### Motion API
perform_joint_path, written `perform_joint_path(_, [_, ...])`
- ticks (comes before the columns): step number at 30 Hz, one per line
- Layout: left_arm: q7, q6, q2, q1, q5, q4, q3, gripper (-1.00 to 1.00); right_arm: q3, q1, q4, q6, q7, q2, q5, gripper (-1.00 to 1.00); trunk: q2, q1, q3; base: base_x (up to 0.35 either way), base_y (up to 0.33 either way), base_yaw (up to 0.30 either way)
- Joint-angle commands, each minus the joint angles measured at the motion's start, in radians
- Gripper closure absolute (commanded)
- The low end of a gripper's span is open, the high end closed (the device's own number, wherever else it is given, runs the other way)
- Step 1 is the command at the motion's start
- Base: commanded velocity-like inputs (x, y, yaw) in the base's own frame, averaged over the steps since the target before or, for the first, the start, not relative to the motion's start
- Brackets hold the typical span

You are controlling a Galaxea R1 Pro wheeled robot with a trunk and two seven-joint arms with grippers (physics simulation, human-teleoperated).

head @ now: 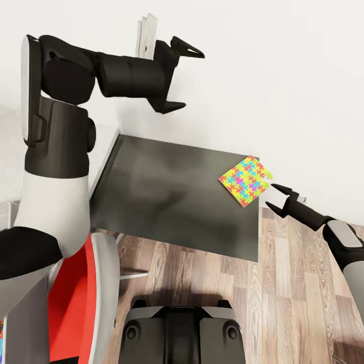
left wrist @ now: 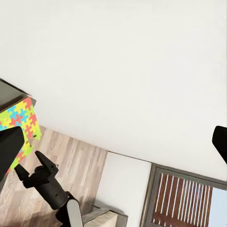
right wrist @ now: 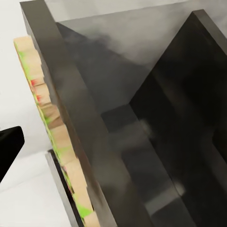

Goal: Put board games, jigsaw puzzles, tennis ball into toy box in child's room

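One jigsaw puzzle [head: 246,180], a thin square with a many-coloured piece pattern, lies flat on the far right corner of a dark grey cabinet top [head: 172,197], slightly overhanging its edge. My right gripper [head: 270,195] is open just to the right of the puzzle, fingertips pointing at its edge and not touching it. In the right wrist view the puzzle's edge [right wrist: 52,132] shows beside the cabinet's dark side. My left gripper [head: 192,80] is open and empty, raised high near the white wall. The left wrist view looks down on the puzzle [left wrist: 19,123] and the right gripper [left wrist: 30,165].
A red chair [head: 71,298] stands at the lower left, close to my trunk. Left of the dark cabinet lies a pale table top [head: 103,146]. A thin light grey panel [head: 146,33] rises behind my left forearm. Wood-plank floor [head: 293,283] lies to the right, a window [left wrist: 184,198] beyond.
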Motion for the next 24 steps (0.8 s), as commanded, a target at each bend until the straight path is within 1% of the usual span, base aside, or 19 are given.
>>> perform_joint_path(1, [0.007, 0.008, 0.008, -0.009, 0.003, 0.002, 0.005, -1.0, -0.003, -0.001, 0.0, 0.006, 0.003, 0.0, 0.003, -1.0, -0.002, 0.001, -0.001, 0.0, 0.0, 0.0])
perform_joint_path(3, [0.009, 0.009, 0.027, -0.028, 0.004, 0.005, 0.014, -1.0, -0.003, 0.0, -0.002, 0.006, 0.003, 0.0, 0.003, -1.0, -0.002, 0.001, -0.001, 0.0, 0.0, 0.0])
perform_joint_path(4, [0.009, 0.009, 0.027, -0.028, 0.004, 0.005, 0.014, -1.0, -0.003, 0.0, -0.002, 0.006, 0.003, 0.0, 0.003, -1.0, -0.002, 0.001, -0.001, 0.0, 0.0, 0.0])
perform_joint_path(6, [0.01, 0.011, 0.053, -0.051, 0.009, 0.006, 0.022, -1.0, -0.003, 0.0, -0.002, 0.006, 0.003, 0.0, 0.003, -1.0, -0.002, 0.001, -0.001, 0.0, 0.0, 0.0])
perform_joint_path(7, [0.01, 0.011, 0.053, -0.051, 0.009, 0.006, 0.022, -1.0, -0.003, 0.0, -0.002, 0.006, 0.003, 0.0, 0.003, -1.0, -0.002, 0.001, -0.001, 0.0, 0.0, 0.0])
perform_joint_path(8, [0.011, 0.011, 0.068, -0.062, 0.017, 0.007, 0.025, -1.0, -0.003, 0.0, -0.003, 0.007, 0.003, 0.0, 0.003, -1.0, -0.002, 0.001, -0.001, 0.0, 0.0, 0.0])
perform_joint_path(9, [0.011, 0.011, 0.068, -0.062, 0.017, 0.007, 0.025, -1.0, -0.003, 0.0, -0.003, 0.007, 0.003, 0.0, 0.003, -1.0, -0.002, 0.001, -0.001, 0.0, 0.0, 0.0])
perform_joint_path(11, [0.012, 0.012, 0.1, -0.082, 0.042, 0.007, 0.029, -1.0, -0.003, 0.0, -0.003, 0.006, 0.003, 0.0, 0.003, -1.0, -0.002, 0.001, -0.001, 0.0, 0.0, 0.0])
perform_joint_path(12, [0.012, 0.012, 0.1, -0.082, 0.042, 0.007, 0.029, -1.0, -0.003, 0.0, -0.003, 0.006, 0.003, 0.0, 0.003, -1.0, -0.002, 0.001, -0.001, 0.0, 0.0, 0.0])
perform_joint_path(14, [0.013, 0.012, 0.135, -0.096, 0.072, 0.008, 0.031, -1.0, -0.003, 0.0, -0.003, 0.006, 0.003, 0.0, 0.003, -1.0, -0.002, 0.001, -0.001, 0.0, 0.0, 0.0])
perform_joint_path(15, [0.013, 0.012, 0.135, -0.096, 0.072, 0.008, 0.031, -1.0, -0.003, 0.0, -0.003, 0.006, 0.003, 0.0, 0.003, -1.0, -0.002, 0.001, -0.001, 0.0, 0.0, 0.0])
perform_joint_path(16, [0.014, 0.012, 0.15, -0.101, 0.085, 0.008, 0.032, -1.0, -0.003, 0.0, -0.004, 0.006, 0.003, 0.0, 0.003, -1.0, -0.002, 0.001, -0.001, 0.0, 0.0, 0.0])
perform_joint_path(17, [0.014, 0.012, 0.15, -0.101, 0.085, 0.008, 0.032, -1.0, -0.003, 0.0, -0.004, 0.006, 0.003, 0.0, 0.003, -1.0, -0.002, 0.001, -0.001, 0.0, 0.0, 0.0])
perform_joint_path(19, [0.014, 0.012, 0.174, -0.108, 0.104, 0.007, 0.032, -1.0, -0.003, 0.0, -0.004, 0.006, 0.003, 0.0, 0.003, -1.0, -0.002, 0.001, -0.001, 0.0, 0.0, 0.0])
perform_joint_path(20, [0.014, 0.012, 0.174, -0.108, 0.104, 0.007, 0.032, -1.0, -0.003, 0.0, -0.004, 0.006, 0.003, 0.0, 0.003, -1.0, -0.002, 0.001, -0.001, 0.0, 0.0, 0.0])
perform_joint_path(22, [0.014, 0.012, 0.186, -0.114, 0.116, 0.008, 0.032, -1.0, -0.003, 0.0, -0.004, 0.006, 0.003, -0.001, 0.003, -1.0, -0.002, 0.001, -0.001, 0.0, 0.0, 0.0])
perform_joint_path(24, [0.015, 0.012, 0.19, -0.116, 0.12, 0.008, 0.032, -1.0, -0.004, 0.0, -0.004, 0.006, 0.003, 0.0, 0.003, -1.0, -0.002, 0.001, -0.001, 0.0, 0.0, 0.0])
